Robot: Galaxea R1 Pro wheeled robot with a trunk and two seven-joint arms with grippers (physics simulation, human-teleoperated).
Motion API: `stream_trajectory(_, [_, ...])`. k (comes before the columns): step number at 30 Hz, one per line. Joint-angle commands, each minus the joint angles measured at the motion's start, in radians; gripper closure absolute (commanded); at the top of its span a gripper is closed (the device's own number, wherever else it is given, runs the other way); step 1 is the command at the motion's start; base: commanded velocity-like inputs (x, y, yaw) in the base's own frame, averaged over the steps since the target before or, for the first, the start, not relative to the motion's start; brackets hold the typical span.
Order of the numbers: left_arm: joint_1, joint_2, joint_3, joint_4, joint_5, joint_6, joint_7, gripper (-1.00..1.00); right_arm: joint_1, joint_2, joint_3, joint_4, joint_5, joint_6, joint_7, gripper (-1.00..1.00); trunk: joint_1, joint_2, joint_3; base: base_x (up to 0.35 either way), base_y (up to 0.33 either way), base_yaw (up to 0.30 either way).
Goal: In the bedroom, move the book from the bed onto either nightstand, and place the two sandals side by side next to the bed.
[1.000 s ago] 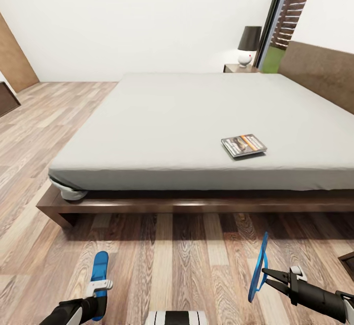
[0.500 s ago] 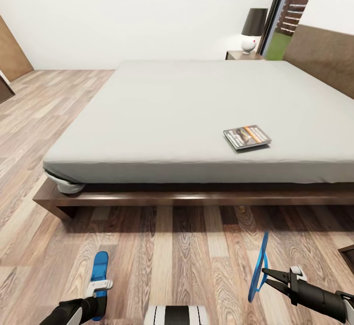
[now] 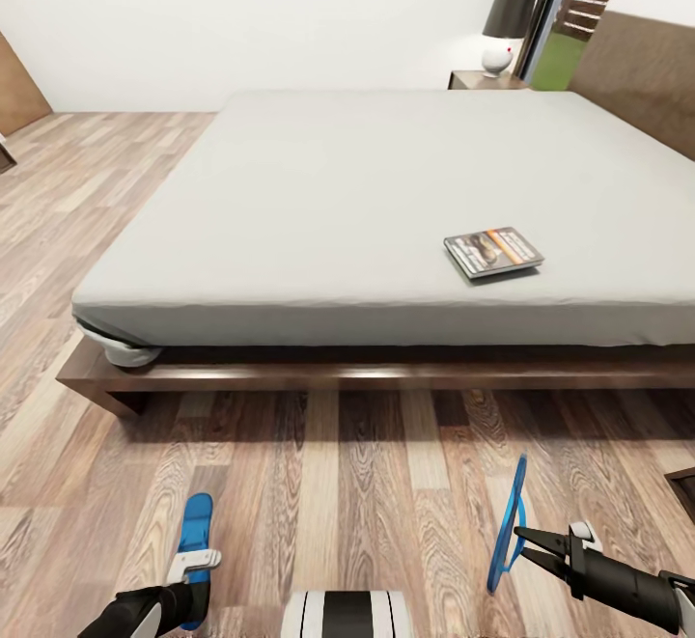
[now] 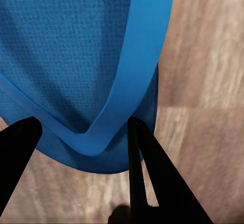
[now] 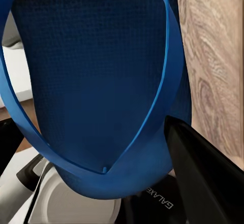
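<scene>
- A wood-plank floor (image 3: 367, 484) in mixed light and dark brown is seen across the foreground and along the left side of the room, with a white wall (image 3: 241, 11) behind.
- A brown wooden panel (image 3: 19, 88) is seen at the far left edge against the wall.
- The left gripper (image 3: 198, 561) is held low at the lower left, clenched on the left sandal (image 3: 196, 522); in the left wrist view the blue strap (image 4: 109, 132) is pinched between the dark fingers (image 4: 152, 183), with the sole (image 4: 66, 46) hanging above the planks.
- The bed (image 3: 386, 368) is spread across the middle, its dark wooden frame raised just off the floor and its pale grey mattress (image 3: 338, 204) lying flat and smooth.
- A rounded pale grey piece (image 3: 130, 353) is tucked under the mattress's near left corner.
- The book (image 3: 493, 252) is lying flat on the mattress, right of centre, near the front edge, cover up.
- The right gripper (image 3: 526, 537) is closed on the right sandal (image 3: 507, 522), which is held on edge above the floor; its sole (image 5: 91, 82) is seen close up in the right wrist view.
- A nightstand (image 3: 487, 81) is set at the far right corner beyond the bed, with a white-based, dark-shaded lamp (image 3: 507, 25) on it.
- A dark headboard (image 3: 642, 78) and a black-framed window (image 3: 569, 11) are seen at the right.
</scene>
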Motion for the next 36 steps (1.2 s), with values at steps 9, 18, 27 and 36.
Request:
stream_trajectory(9, [0.0,0.001,-0.005,-0.001,0.004,-0.005,0.0,1.0,0.0,0.0,0.0,0.0,-0.004,0.009,-0.001,1.0,0.002,-0.002,-0.024,0.0,0.0,0.0])
stream_trajectory(18, [0.006,0.007,-0.001,0.03,0.004,-0.182,0.001,1.0,0.0,0.0,0.0,0.0,-0.004,0.009,-0.001,1.0,0.002,-0.002,-0.024,0.086,0.027,0.0])
stream_trajectory(27, [0.006,0.007,-0.001,0.035,0.004,-0.191,0.002,1.0,0.0,0.0,0.0,0.0,-0.004,0.009,-0.001,1.0,0.002,-0.002,-0.024,0.245,0.149,0.0])
stream_trajectory(36, [0.006,0.006,-0.002,0.035,0.003,-0.194,0.004,1.0,0.0,0.0,0.0,0.0,-0.004,0.009,-0.001,1.0,0.002,-0.002,-0.024,0.102,0.078,0.0])
